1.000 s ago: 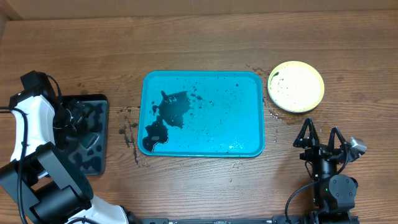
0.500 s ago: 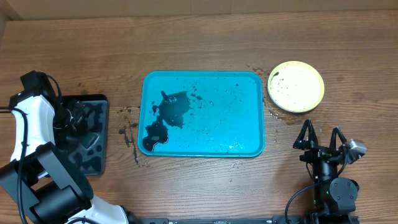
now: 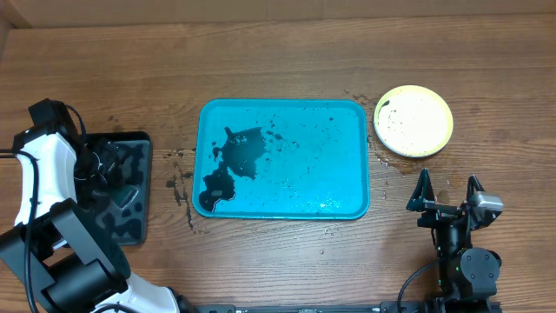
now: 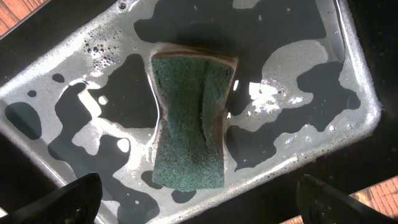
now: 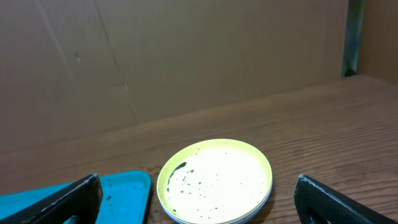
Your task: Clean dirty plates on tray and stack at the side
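The turquoise tray (image 3: 352, 122) lies mid-table with dark puddles and specks on it and no plate on it. Right of it on the wood sits a yellow-green plate (image 3: 413, 121), (image 5: 215, 181), pale inside with a dark smear at its left rim. A paler edge shows under its rim; what lies beneath is hidden. My right gripper (image 3: 448, 183), (image 5: 199, 202) stands open just in front of that plate, holding nothing. My left gripper (image 3: 111, 165), (image 4: 205, 202) hangs open over a green sponge (image 4: 191, 115).
The sponge lies in a small black tray (image 3: 139, 143), (image 4: 348, 74) of soapy water at the table's left, beside the left arm (image 3: 48, 165). Dark drips spot the wood between the two trays (image 3: 180, 183). A brown wall (image 5: 186, 56) rises behind the table.
The right gripper has turned slightly and squared up in front of the plate. Nothing else has moved.
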Robot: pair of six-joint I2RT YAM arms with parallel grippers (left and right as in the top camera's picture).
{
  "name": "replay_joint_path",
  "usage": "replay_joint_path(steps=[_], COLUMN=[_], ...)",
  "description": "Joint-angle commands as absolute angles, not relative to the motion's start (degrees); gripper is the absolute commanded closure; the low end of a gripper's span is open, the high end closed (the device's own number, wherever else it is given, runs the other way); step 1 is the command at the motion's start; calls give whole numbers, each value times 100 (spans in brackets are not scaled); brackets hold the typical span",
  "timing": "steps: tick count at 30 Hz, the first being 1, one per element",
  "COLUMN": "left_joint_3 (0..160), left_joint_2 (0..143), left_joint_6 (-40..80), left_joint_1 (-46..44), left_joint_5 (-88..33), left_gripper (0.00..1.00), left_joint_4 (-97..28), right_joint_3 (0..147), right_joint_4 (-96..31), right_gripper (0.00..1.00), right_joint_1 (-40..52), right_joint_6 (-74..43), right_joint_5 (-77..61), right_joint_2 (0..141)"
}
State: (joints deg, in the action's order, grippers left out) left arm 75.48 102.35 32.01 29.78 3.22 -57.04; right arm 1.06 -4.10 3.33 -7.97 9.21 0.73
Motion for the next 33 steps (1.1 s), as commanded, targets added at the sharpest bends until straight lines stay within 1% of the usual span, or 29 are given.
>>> replay_joint_path(steps=[1,27,33], left_joint_3=[7658,7658,7658], left_joint_2=[10186,10186,10189], left_joint_6=[3218,3216,3218], left_joint_1=[2998,2998,2998], left_joint_5=[333,333,226], left_gripper=[0,0,0], left_joint_4=[-5693,-5693,-6097], right_joint_3=[45,45,45], right_joint_4=[-390,-390,-390], right_gripper=[0,0,0], right_joint_1=[281,281,281], right_joint_6=[-593,-593,-593], right_joint_5=[891,891,891], right_joint_2=[16,16,16])
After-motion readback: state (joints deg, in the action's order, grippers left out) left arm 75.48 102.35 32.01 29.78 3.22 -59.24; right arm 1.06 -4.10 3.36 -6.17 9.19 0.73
